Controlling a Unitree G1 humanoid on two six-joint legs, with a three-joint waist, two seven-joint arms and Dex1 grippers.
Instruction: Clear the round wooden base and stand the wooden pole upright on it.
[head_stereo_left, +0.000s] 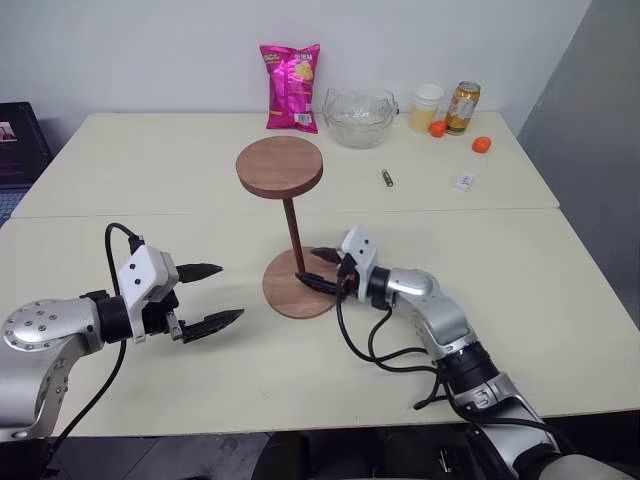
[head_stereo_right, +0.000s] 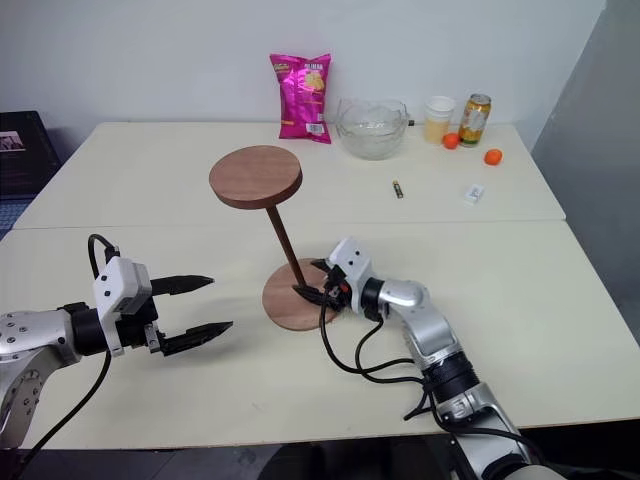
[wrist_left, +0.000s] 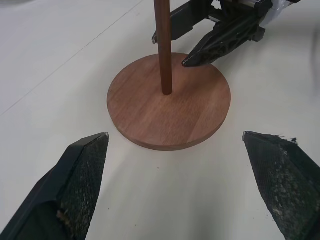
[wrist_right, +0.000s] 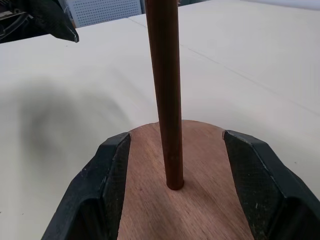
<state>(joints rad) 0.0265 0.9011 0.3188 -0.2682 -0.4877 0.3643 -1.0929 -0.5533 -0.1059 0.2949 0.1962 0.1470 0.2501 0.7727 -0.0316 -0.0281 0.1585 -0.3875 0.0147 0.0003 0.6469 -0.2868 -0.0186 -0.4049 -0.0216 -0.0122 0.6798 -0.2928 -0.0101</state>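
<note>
Thin dark-brown wooden pole (head_stereo_left: 293, 236) stands upright in flat round reddish-brown wooden base (head_stereo_left: 290, 290), disc head up, between released right gripper (head_stereo_left: 322, 270) fingers, untouched. Left gripper (head_stereo_left: 210, 296) spread wide, well apart.

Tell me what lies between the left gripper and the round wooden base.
Nothing: only bare table separates the left gripper from the round wooden base, as the left wrist view confirms.
</note>
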